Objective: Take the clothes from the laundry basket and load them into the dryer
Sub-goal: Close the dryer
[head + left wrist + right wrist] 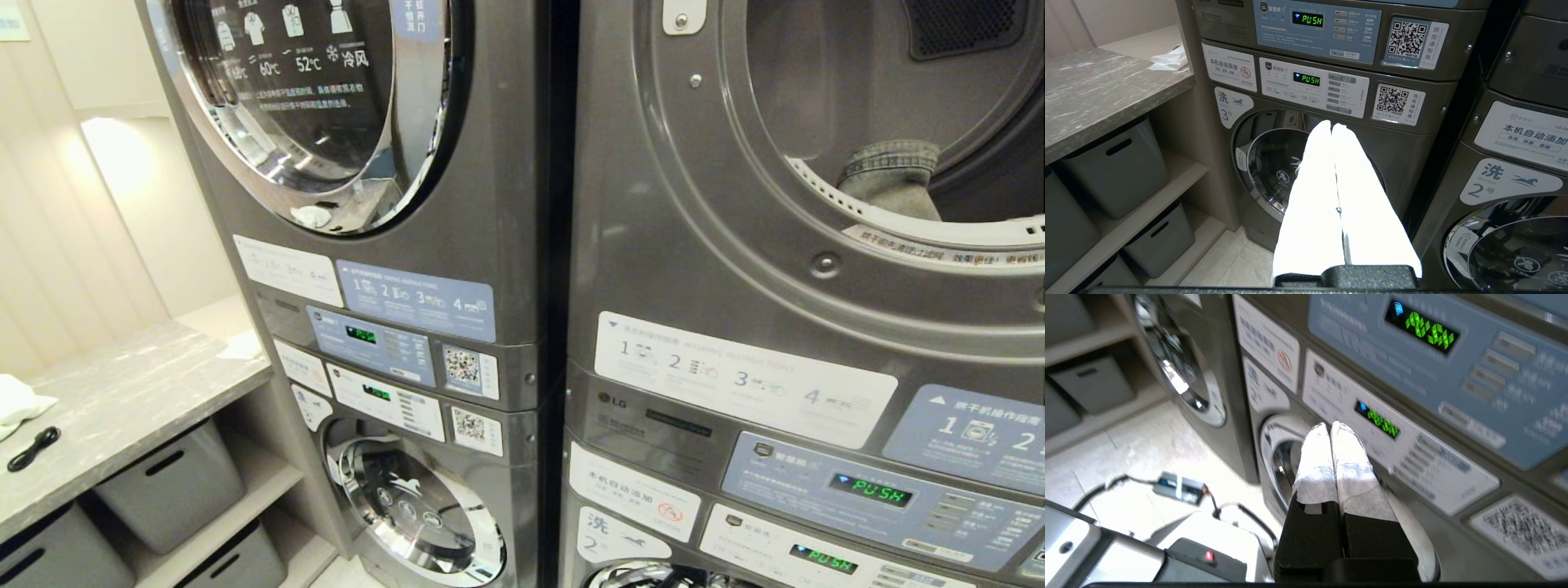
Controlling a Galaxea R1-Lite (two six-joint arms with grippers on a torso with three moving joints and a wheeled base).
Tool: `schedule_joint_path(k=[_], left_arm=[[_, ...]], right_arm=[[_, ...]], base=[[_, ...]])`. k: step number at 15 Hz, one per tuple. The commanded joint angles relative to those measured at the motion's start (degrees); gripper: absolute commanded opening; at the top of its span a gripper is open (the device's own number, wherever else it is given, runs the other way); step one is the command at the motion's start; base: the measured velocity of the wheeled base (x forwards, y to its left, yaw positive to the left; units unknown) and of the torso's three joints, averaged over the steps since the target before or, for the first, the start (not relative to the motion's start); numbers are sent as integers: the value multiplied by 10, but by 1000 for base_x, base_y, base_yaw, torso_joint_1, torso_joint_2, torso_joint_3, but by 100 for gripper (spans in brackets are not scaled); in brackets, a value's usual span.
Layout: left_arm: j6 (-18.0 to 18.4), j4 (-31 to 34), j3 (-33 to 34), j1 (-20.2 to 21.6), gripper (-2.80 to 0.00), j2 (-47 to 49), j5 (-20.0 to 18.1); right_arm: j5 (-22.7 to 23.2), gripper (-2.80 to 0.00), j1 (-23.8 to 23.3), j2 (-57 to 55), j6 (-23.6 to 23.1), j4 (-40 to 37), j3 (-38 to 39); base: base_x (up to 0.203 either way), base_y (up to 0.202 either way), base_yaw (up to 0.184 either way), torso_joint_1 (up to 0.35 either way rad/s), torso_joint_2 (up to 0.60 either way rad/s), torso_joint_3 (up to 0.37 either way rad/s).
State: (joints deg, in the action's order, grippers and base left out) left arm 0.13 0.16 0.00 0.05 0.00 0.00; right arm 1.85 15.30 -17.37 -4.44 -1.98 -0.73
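- Our right pincer (1331, 426): tips pressed together, nothing between them. It sits low in front of the right-hand stack, aimed at the washer panel with the green readout (1376, 419); the wrist view is smeared.
- Our left pincer (1332, 127): tips also together, empty, parked facing the left-hand stack's lower washer door (1278, 171). Neither pincer shows in the head view.
- Dryer (816, 163): upper unit of the right stack, door open, drum mouth high in the head view, so up and away from both pincers.
- Clothes: one denim garment (894, 175) already lies on the drum lip, cuff end pointing up and away from the lip, long axis running back into the drum as far as we can tell.
- Laundry basket: not visible in any view. Grey bins (171, 482) under the tabletop (122, 392) on our left are shelf storage; we can't call them the basket.
- Key relation, our read: the right arm is the nearer one to the open drum, but it's well below it and empty-handed. Next garment must come from somewhere out of frame, then go up into the drum mouth.
- Smallest bits: a black cable (33, 447) and a white cloth (18, 402) on the tabletop, not task items as far as we can judge.
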Motion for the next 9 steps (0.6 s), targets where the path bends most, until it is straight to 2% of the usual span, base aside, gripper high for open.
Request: schedule_joint_path(k=[1,3,5,6,9], left_arm=[[0,0,0,0,-280,-1,0],[-1,0,0,0,-280,-1,0],[-1,0,0,0,-280,-1,0],[0,0,0,0,-280,-1,0],[0,0,0,0,-280,-1,0]], right_arm=[[-2,-280,-26,-38,-3,-7,-1],[-5,-280,-67,-25,-17,-13,-3],[-6,-280,-151,8,-18,-12,-2],[-5,-280,-176,26,-20,-4,0],[10,-280,-162,144,-29,-9,-1]], base=[[0,0,0,0,0,0],[0,0,0,0,0,0],[0,0,0,0,0,0],[0,0,0,0,0,0],[0,0,0,0,0,0]])
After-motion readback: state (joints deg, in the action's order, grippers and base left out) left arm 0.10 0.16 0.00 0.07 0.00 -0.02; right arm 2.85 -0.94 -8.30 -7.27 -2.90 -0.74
